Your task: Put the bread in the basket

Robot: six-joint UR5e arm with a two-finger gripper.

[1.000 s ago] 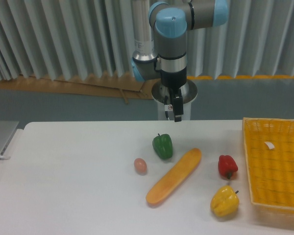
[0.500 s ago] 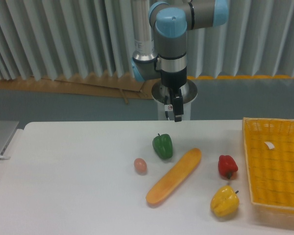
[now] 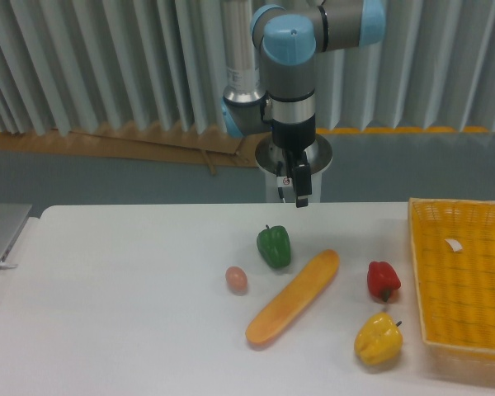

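The bread, a long orange-tan loaf, lies diagonally on the white table in the middle of the view. The yellow woven basket stands at the table's right edge, with a small white tag inside and no food in it. My gripper hangs above the table's far edge, well above and behind the bread, pointing down. Seen edge-on, its fingers appear close together with nothing between them, but I cannot tell their state.
A green pepper sits just behind the bread, and a small pink egg lies to its left. A red pepper and a yellow pepper stand between the bread and the basket. A grey object sits at the left edge.
The gripper has shifted very slightly to the right. The objects on the table have not moved.
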